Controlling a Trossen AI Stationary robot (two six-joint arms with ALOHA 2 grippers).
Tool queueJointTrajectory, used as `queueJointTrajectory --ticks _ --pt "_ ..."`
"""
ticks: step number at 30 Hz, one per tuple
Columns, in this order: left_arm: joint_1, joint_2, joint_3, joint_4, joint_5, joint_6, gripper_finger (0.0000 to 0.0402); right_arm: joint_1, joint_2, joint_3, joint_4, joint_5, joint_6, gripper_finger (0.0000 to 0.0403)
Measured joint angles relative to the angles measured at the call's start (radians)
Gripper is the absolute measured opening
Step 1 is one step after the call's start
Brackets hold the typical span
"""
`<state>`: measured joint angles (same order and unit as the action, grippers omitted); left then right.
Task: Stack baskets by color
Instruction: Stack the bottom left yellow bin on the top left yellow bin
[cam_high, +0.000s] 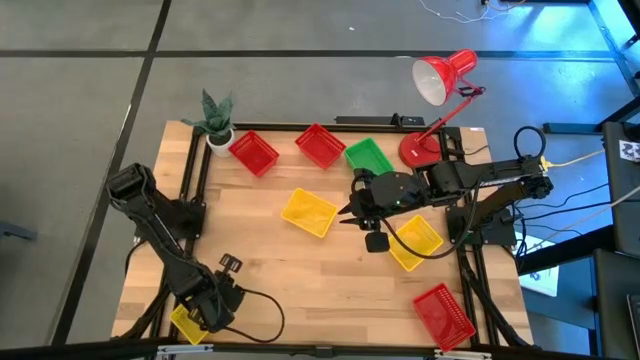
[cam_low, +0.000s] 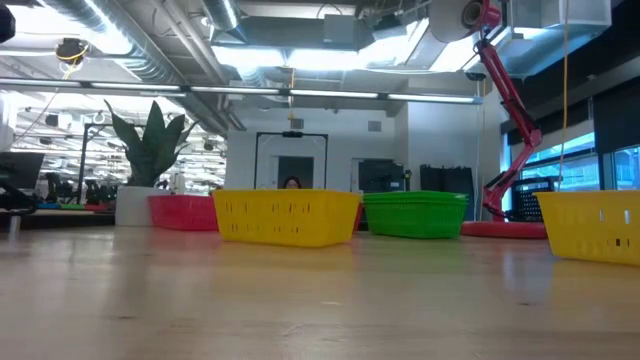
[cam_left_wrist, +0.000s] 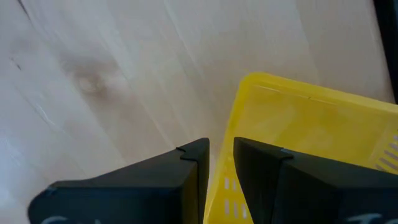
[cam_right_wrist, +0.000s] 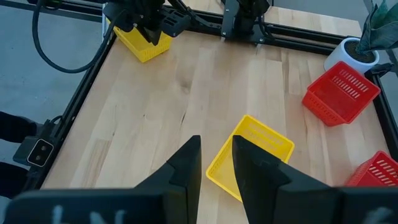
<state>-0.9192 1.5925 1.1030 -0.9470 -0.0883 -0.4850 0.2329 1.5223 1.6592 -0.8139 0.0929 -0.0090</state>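
My left gripper points down at the table's near left corner over a yellow basket. It is open by a narrow gap. One finger stands outside the basket's side wall and one inside; whether they touch it, I cannot tell. My right gripper hovers over the table's middle, open by a narrow gap and holding nothing. Below it a second yellow basket lies flat, with a third yellow one to the right. Two red baskets and a green one sit at the far side. Another red basket sits near right.
A potted plant stands at the far left corner and a red desk lamp at the far right. A black metal frame rims the table. Bare wood lies between the near baskets.
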Motion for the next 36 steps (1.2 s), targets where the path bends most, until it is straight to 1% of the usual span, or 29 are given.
queueJointTrajectory --ticks 6,15,18,21,26,36 --pt "-0.002 0.000 0.000 0.000 0.028 0.000 0.0065 0.000 0.000 0.000 0.000 0.000 0.000 0.0091" --pt "-0.033 0.000 0.000 0.014 0.031 0.000 0.0065 0.000 0.000 0.000 0.000 0.000 0.000 0.0091" --pt "-0.034 0.000 0.000 0.014 0.028 0.000 0.0065 0.000 0.000 0.000 0.000 0.000 0.000 0.0091" --pt "-0.034 0.000 0.000 0.014 0.002 -0.001 0.0065 0.000 0.000 0.000 0.000 0.000 0.000 0.0091" --pt "-0.033 0.000 -0.002 0.015 -0.003 0.000 0.0065 0.000 0.000 0.000 0.000 0.000 0.000 0.0091" --pt "-0.026 0.002 -0.100 0.089 0.020 -0.006 0.0065 0.000 0.000 0.000 0.000 0.000 0.000 0.0091"
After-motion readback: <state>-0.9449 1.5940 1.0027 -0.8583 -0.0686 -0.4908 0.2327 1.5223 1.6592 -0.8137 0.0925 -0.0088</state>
